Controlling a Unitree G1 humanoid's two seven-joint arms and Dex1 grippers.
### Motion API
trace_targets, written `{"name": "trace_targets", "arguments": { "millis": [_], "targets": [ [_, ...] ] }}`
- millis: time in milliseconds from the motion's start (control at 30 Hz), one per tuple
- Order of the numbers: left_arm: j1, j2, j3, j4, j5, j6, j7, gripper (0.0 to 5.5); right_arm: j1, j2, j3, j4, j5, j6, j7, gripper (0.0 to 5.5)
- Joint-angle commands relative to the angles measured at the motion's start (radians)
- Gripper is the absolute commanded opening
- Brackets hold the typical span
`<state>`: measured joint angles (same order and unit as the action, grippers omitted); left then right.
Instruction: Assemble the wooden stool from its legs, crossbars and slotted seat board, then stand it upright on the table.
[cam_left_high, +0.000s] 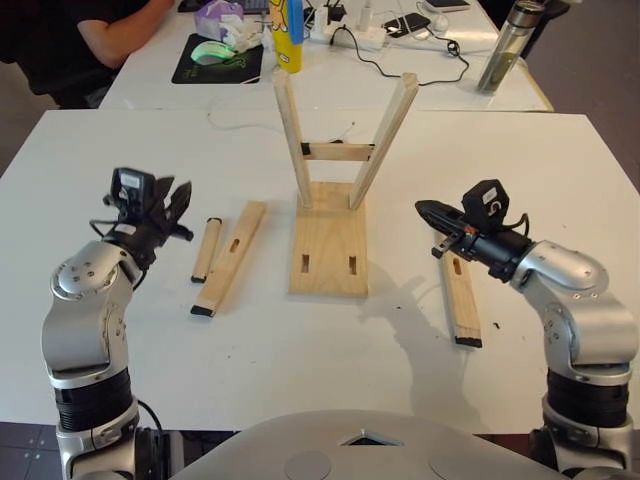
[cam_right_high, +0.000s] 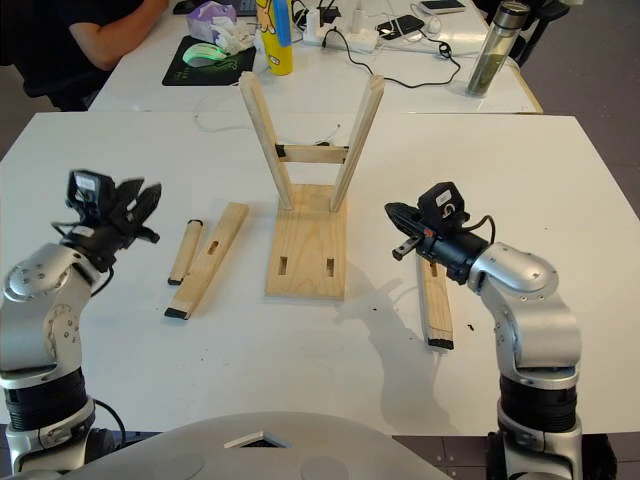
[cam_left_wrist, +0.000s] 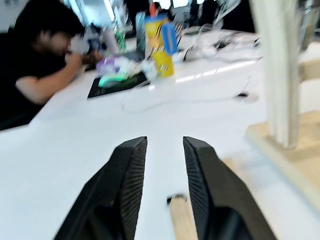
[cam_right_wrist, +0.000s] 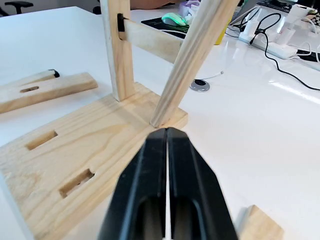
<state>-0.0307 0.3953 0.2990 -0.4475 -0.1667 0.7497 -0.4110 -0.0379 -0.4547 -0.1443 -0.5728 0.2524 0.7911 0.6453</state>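
My left tool (cam_left_high: 180, 212) hangs with its fingers spread, gripping nothing, above the counter (cam_left_high: 300, 350) just left of a short crossbar (cam_left_high: 206, 249) and a loose slotted leg (cam_left_high: 230, 257), which lie side by side. My right tool (cam_left_high: 424, 210) has its fingers pressed together with nothing between them. It points toward the seat board (cam_left_high: 328, 240), and a second loose leg (cam_left_high: 461, 300) lies flat under that wrist. The seat board lies flat at the middle of the counter. Two upright legs (cam_left_high: 291, 140) stand at its far end, leaning apart and joined by a fitted crossbar (cam_left_high: 338, 152). Two slots (cam_left_high: 305, 263) at its near end are unfilled
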Motion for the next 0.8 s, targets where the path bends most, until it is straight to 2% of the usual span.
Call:
{"name": "trace_targets", "arguments": {
  "millis": [33,100,267,367,633,800],
  "targets": [
    [-0.042,-0.006,-0.013,0.083,-0.017,0.095,0.04,2.02,0.023,0.058,0.083,0.013,-0.006,-0.039,-0.064,0.0],
    [-0.07,-0.024,-0.017,0.112,-0.037,0.132,0.054,2.17,0.026,0.066,0.11,0.024,-0.013,-0.053,-0.083,0.0],
    [-0.063,-0.02,-0.059,0.126,-0.067,0.22,0.054,3.0,0.009,0.07,0.141,0.052,-0.003,-0.072,-0.099,0.0],
    [-0.047,0.015,-0.11,0.151,-0.044,0.227,0.055,3.0,-0.002,0.072,0.148,0.059,0.002,-0.077,-0.107,0.0],
    [-0.061,0.008,-0.101,0.269,-0.066,0.255,0.065,3.0,-0.015,0.077,0.175,0.068,0.015,-0.077,-0.119,0.0],
    [-0.046,0.032,-0.143,0.294,-0.086,0.279,0.024,3.0,-0.048,0.08,0.192,0.074,0.021,-0.073,-0.125,0.0]
  ]
}}
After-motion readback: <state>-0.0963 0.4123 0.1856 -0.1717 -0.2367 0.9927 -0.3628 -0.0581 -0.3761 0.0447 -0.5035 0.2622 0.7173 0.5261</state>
